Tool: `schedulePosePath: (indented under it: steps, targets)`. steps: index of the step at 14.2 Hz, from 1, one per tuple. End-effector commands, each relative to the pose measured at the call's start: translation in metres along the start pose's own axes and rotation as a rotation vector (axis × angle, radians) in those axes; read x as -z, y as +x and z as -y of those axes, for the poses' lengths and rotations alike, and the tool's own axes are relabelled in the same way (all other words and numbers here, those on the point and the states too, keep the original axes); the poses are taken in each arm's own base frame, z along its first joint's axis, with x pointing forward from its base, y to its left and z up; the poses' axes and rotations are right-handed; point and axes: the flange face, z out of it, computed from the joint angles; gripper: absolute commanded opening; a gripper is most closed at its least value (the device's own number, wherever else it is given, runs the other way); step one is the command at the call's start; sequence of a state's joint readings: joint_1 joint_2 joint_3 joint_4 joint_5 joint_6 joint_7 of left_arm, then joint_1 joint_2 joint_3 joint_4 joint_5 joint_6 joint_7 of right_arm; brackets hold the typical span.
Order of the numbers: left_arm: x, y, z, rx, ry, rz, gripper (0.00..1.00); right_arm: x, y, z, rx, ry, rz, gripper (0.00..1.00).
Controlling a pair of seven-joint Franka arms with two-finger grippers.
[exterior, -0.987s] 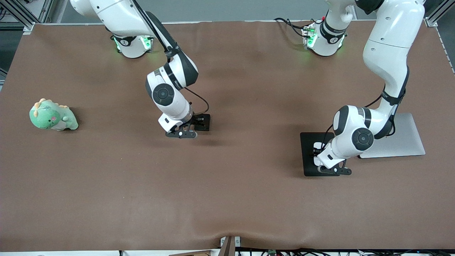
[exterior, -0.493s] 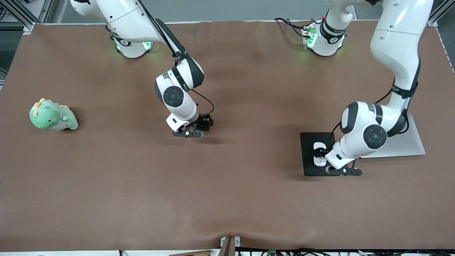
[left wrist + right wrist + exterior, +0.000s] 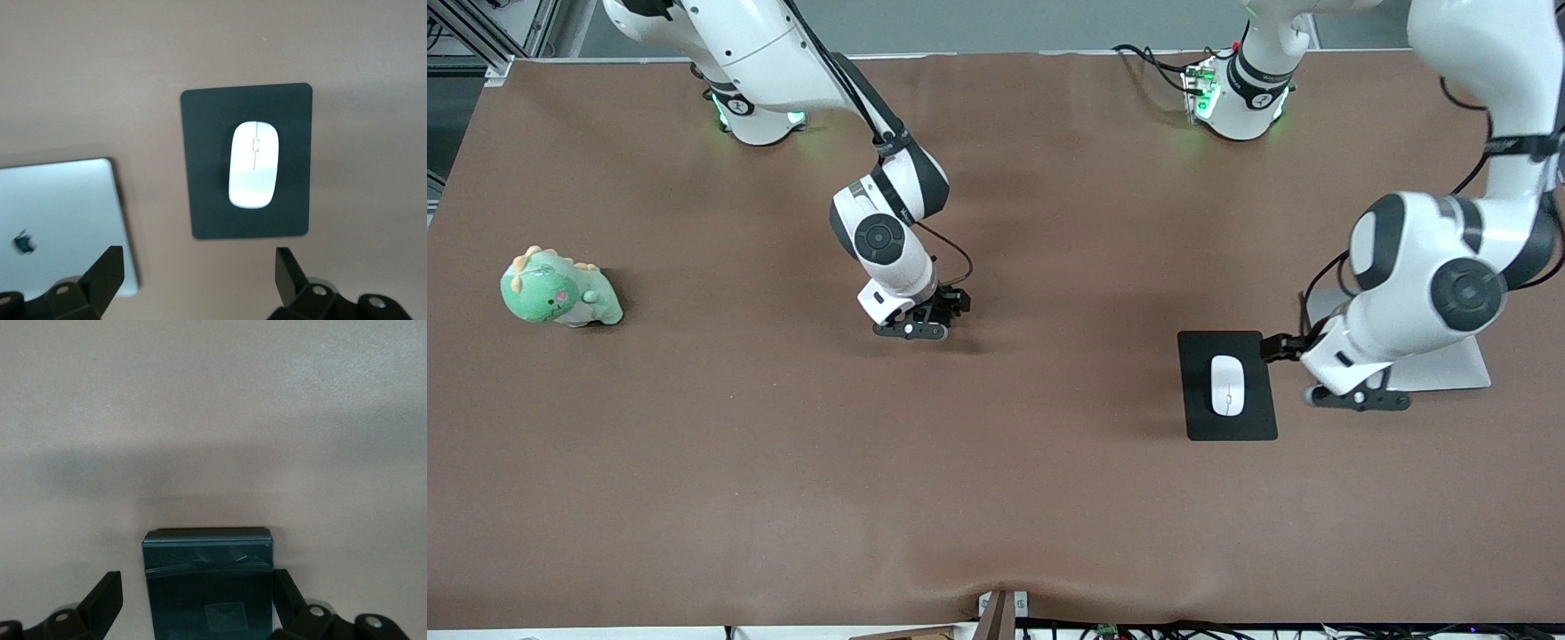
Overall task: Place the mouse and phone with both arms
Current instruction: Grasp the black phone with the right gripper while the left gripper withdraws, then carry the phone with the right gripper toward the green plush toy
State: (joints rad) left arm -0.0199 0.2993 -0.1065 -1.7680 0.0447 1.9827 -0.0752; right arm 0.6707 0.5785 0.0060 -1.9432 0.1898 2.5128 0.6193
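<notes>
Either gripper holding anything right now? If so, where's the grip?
Nothing held. Left gripper open above the mouse; right gripper open, fingers apart astride the phone.

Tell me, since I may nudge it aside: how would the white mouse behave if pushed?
The mouse looks smooth and rounded, so fingers would probably slip off its curved shell. It lies flat on the black mat, so it should slide rather than roll or tip. It seems rigid and light.

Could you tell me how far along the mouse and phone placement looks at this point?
Done: the mouse lies on the black mat beside the laptop, and the open left gripper is off it, over the mat's edge by the laptop. In hand: the phone sits between the open fingers of the right gripper at mid-table, apparently resting on the table. Left: the left arm clearing away.
</notes>
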Motion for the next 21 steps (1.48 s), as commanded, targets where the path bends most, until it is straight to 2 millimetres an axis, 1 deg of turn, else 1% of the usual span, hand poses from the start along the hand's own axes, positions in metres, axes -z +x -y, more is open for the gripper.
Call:
schedulePosePath:
  steps: [1,2,3,4,5,6,7,8,9,10,11,13,14,15,17,19,20,21]
  targets:
    - [0.053,-0.025,0.0,0.001,-0.003,-0.012,1.0,-0.005,-0.001,0.001,-0.016,-0.007,-0.002,1.0]
    - [0.071,-0.03,0.001,0.002,0.0,-0.012,1.0,-0.008,-0.004,0.0,-0.014,-0.014,0.005,1.0]
    - [0.095,-0.032,0.001,0.004,0.001,-0.018,1.0,-0.009,-0.006,0.0,-0.011,-0.015,0.006,1.0]
    - [0.114,-0.036,0.004,0.005,0.003,-0.003,1.0,-0.009,-0.007,0.0,-0.01,-0.016,0.008,0.93]
    - [0.133,-0.039,0.007,0.004,0.004,0.008,1.0,-0.009,-0.008,0.0,-0.008,-0.018,0.008,0.75]
    - [0.15,-0.043,0.008,0.002,0.005,0.022,1.0,-0.009,-0.01,0.003,-0.001,-0.017,0.008,0.59]
    - [0.167,-0.054,0.009,0.004,0.007,0.03,1.0,-0.008,-0.011,0.005,0.011,-0.02,0.004,0.22]
    - [0.184,-0.066,0.013,0.005,0.008,0.018,1.0,-0.005,-0.01,0.006,0.015,-0.021,0.001,0.0]
    - [0.201,-0.077,0.022,-0.011,0.009,0.0,1.0,0.002,-0.01,0.006,0.016,-0.017,-0.002,0.0]
    - [0.21,-0.085,0.025,-0.028,0.01,-0.001,1.0,0.014,-0.008,0.006,0.011,-0.018,0.003,0.0]
    - [0.221,-0.095,0.03,-0.034,0.008,0.001,1.0,0.027,-0.004,0.001,0.0,-0.029,0.019,0.0]
    - [0.232,-0.104,0.035,-0.05,0.0,-0.008,1.0,0.059,0.004,-0.01,-0.019,-0.054,0.05,0.0]
    - [0.239,-0.106,0.036,-0.057,-0.001,-0.011,1.0,0.076,0.009,-0.019,-0.025,-0.063,0.055,0.0]
    - [0.242,-0.11,0.036,-0.079,-0.003,0.014,1.0,0.092,0.014,-0.028,-0.039,-0.068,0.055,0.0]
    - [0.241,-0.114,0.036,-0.123,-0.003,0.047,1.0,0.115,0.019,-0.042,-0.064,-0.071,0.064,0.0]
    - [0.24,-0.113,0.037,-0.133,0.001,0.049,1.0,0.136,0.028,-0.064,-0.103,-0.07,0.082,0.0]
    - [0.242,-0.112,0.035,-0.126,-0.002,0.044,1.0,0.146,0.029,-0.072,-0.116,-0.075,0.098,0.0]
    - [0.246,-0.111,0.036,-0.125,-0.003,0.033,1.0,0.156,0.033,-0.085,-0.138,-0.076,0.111,0.0]
